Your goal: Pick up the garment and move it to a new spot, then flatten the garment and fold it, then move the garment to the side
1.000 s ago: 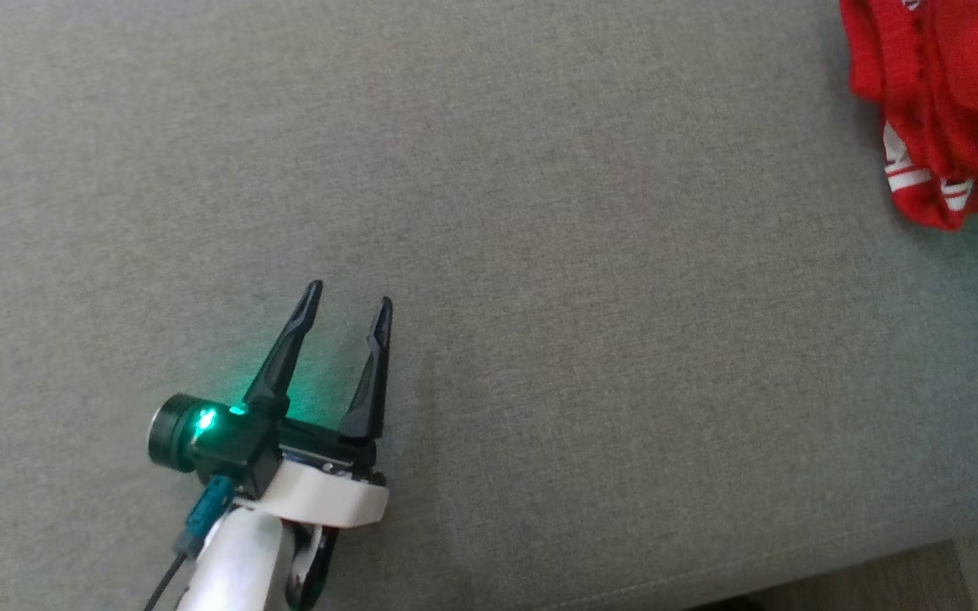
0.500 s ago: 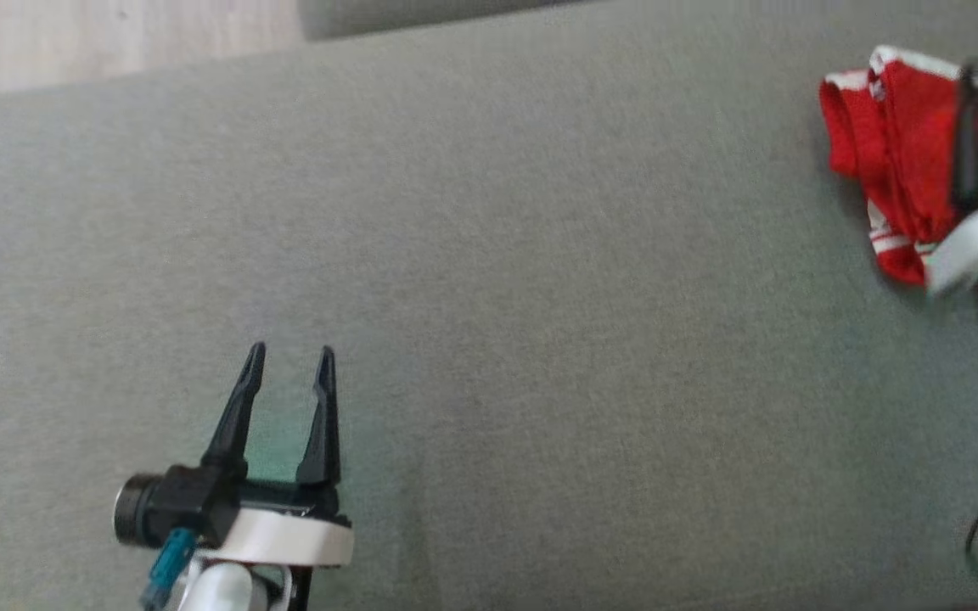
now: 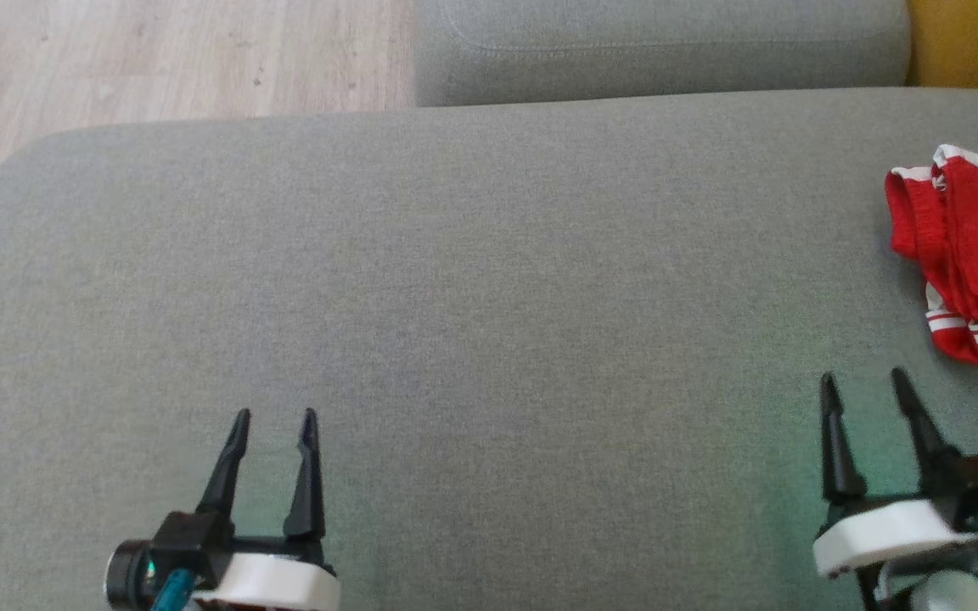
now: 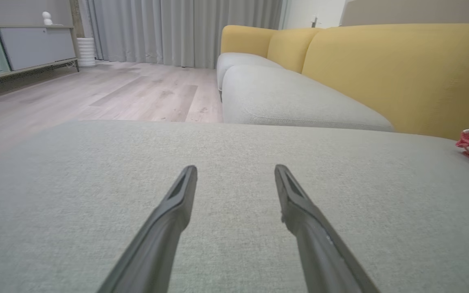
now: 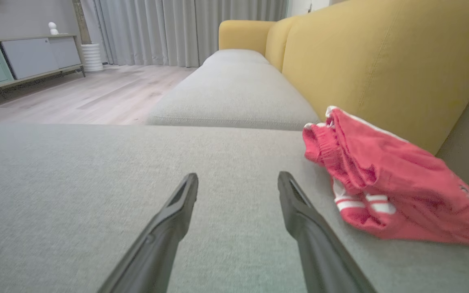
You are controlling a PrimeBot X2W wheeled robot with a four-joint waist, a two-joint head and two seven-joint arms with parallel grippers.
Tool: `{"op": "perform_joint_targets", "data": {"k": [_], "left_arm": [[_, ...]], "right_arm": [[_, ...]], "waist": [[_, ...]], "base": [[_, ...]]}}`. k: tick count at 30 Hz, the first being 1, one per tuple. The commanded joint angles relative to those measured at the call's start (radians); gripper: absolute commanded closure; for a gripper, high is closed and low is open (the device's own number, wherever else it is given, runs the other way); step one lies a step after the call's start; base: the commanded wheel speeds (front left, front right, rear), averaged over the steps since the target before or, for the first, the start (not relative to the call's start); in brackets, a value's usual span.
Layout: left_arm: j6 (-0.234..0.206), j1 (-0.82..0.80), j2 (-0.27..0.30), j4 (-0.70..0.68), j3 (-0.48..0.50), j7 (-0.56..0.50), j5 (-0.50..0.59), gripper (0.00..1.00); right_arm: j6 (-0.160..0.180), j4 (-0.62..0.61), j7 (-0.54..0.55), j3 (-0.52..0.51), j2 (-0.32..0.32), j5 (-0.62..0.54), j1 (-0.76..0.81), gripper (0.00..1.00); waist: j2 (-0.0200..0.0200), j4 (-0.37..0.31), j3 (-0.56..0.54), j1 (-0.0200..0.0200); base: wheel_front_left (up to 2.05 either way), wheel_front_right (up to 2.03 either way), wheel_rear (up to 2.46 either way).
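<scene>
Camera shifted. Right gripper, earlier across the garment at 3 o'clock, now sits at 5, clear; left gripper at 7. Both jaws wide, empty.

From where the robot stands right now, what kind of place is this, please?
Most likely a living room in a home. A sofa with grey seats and a yellow backrest, long grey curtains reaching a wooden floor, and a low cabinet against the wall show it.
</scene>
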State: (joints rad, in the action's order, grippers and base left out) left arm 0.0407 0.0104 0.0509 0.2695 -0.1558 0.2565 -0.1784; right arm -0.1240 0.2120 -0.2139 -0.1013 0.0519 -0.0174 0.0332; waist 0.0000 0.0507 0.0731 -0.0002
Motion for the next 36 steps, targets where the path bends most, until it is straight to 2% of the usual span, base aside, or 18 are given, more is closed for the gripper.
{"op": "perform_joint_targets", "data": {"k": [1, 7, 8, 12, 36], "left_arm": [[-0.015, -0.023, -0.001, -0.021, 0.049, 0.005, 0.005, 0.0], [-0.016, -0.013, -0.001, -0.017, 0.059, 0.005, -0.004, 0.0], [-0.014, 0.002, 0.0, 0.013, 0.027, 0.0, -0.002, 1.0], [-0.013, 0.009, -0.001, 0.06, 0.026, -0.004, -0.013, 1.0], [0.008, -0.017, 0.0, 0.043, 0.075, -0.078, -0.3, 1.0]], "right_arm": [[-0.007, -0.013, -0.022, 0.036, 0.003, 0.011, -0.01, 0.0], [-0.007, 0.028, -0.043, 0.06, -0.001, 0.037, -0.01, 0.0], [0.0, 0.057, -0.03, 0.036, -0.007, 0.036, 0.018, 1.0], [0.0, 0.109, -0.02, 0.034, -0.009, 0.048, 0.025, 1.0], [-0.001, 0.092, 0.049, 0.025, -0.007, 0.367, -0.007, 1.0]], "waist": [[0.0, 0.005, -0.009, 0.0002], [0.0, -0.006, -0.019, 0.0002], [0.0, -0.003, -0.017, 0.0003], [0.0, -0.003, -0.018, 0.0002], [0.0, -0.013, -0.029, 0.0002]], "base": [[0.0, 0.0, 0.0], [0.0, 0.0, 0.0], [0.0, 0.0, 0.0], [0.0, 0.0, 0.0], [0.0, 0.0, 0.0]]}}
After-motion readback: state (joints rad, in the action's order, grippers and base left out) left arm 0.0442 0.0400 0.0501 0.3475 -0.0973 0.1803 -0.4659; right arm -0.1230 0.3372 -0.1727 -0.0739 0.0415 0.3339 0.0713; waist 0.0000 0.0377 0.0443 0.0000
